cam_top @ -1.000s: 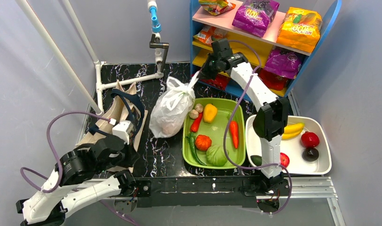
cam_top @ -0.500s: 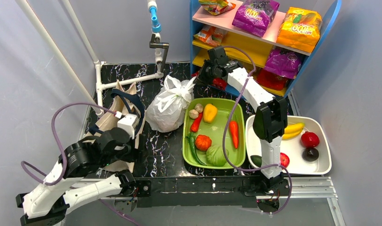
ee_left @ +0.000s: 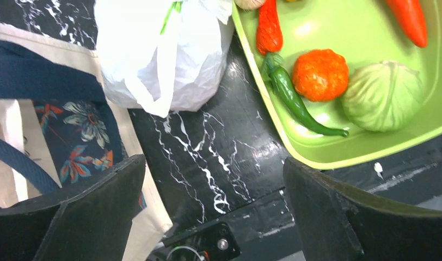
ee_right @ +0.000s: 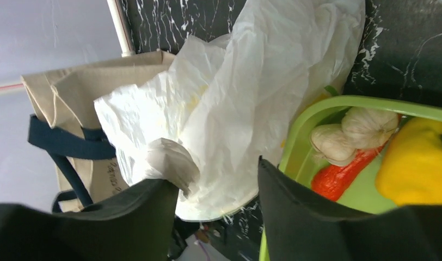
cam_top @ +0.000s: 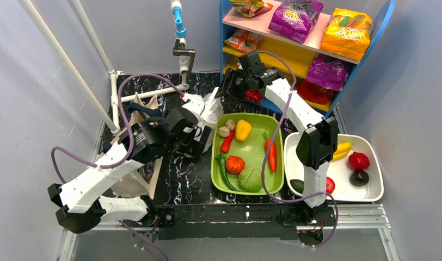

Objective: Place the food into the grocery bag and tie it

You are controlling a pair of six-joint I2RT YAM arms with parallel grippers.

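- My left fingers [ee_left: 99,212]: spread wide, nothing between them, above worktop [ee_left: 208,147].
- My right fingers [ee_right: 317,217]: parted, clamping nothing; twisted bag end touches one finger.
- Grocery bag [cam_top: 208,106]: on worktop, between cloth tote [ee_left: 23,125] and green tray [ee_left: 298,152], against tray rim.
- Purple snack packet [cam_top: 295,17], orange-yellow snack packet [cam_top: 347,32]: on shelf [cam_top: 246,23].

Black marbled table [cam_top: 180,174] bearing green tray [cam_top: 255,155] of cabbage [cam_top: 250,179], carrot [cam_top: 271,155], yellow pepper [cam_top: 243,130], green chilli [cam_top: 223,171] and garlic bulbs [cam_top: 225,131], cream navy-handled tote bag [ee_left: 77,117] at left, white tray [cam_top: 378,179] at right.
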